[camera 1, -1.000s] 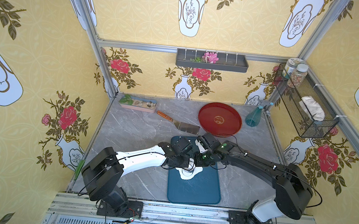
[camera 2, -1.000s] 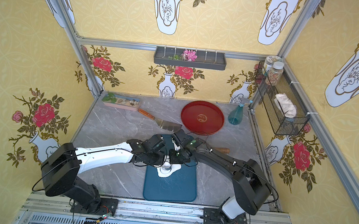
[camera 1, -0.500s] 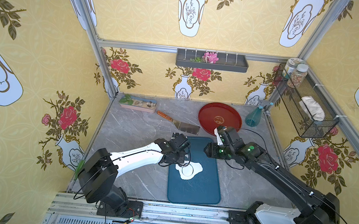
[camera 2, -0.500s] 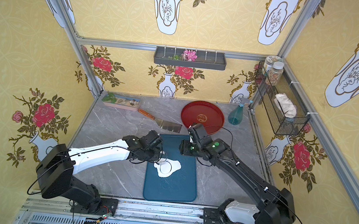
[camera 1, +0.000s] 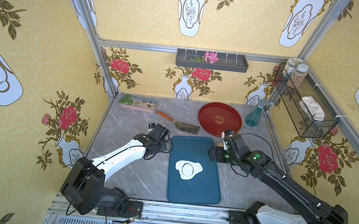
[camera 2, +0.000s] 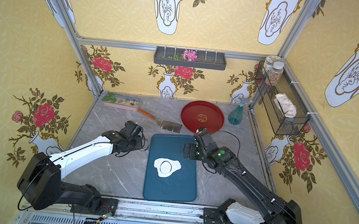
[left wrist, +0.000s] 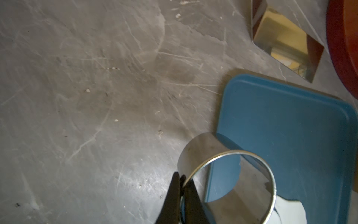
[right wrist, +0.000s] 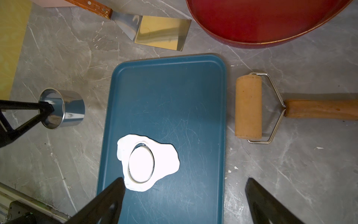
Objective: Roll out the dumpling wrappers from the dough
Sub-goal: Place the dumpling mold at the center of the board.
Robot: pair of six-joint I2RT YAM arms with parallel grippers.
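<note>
On the blue board (camera 1: 192, 193) lies a flat white dough scrap (right wrist: 164, 161) with a round dumpling wrapper (right wrist: 141, 164) cut inside it; both top views show the wrapper (camera 1: 187, 169) (camera 2: 165, 167). My left gripper (left wrist: 182, 180) is shut on the wall of the steel ring cup (left wrist: 226, 174), held upright just off the board's left edge; the right wrist view also shows the cup (right wrist: 65, 108). My right gripper (right wrist: 185, 184) is open and holds nothing. It hangs over the board's right edge, and a top view shows the right gripper (camera 1: 212, 154) apart from the dough.
A wooden rolling pin (right wrist: 249, 106) lies on the grey table right of the board. Behind the board are a steel scraper (camera 1: 185, 126), a red round tray (camera 1: 219, 119), a spray bottle (camera 1: 254, 117) and a pink planter box (camera 1: 137, 104). A wire basket (camera 1: 306, 107) hangs on the right wall.
Both grippers left the dough. The left one carried the ring cup off to the board's left side; the right one opened wide and drew back to the board's right edge.
</note>
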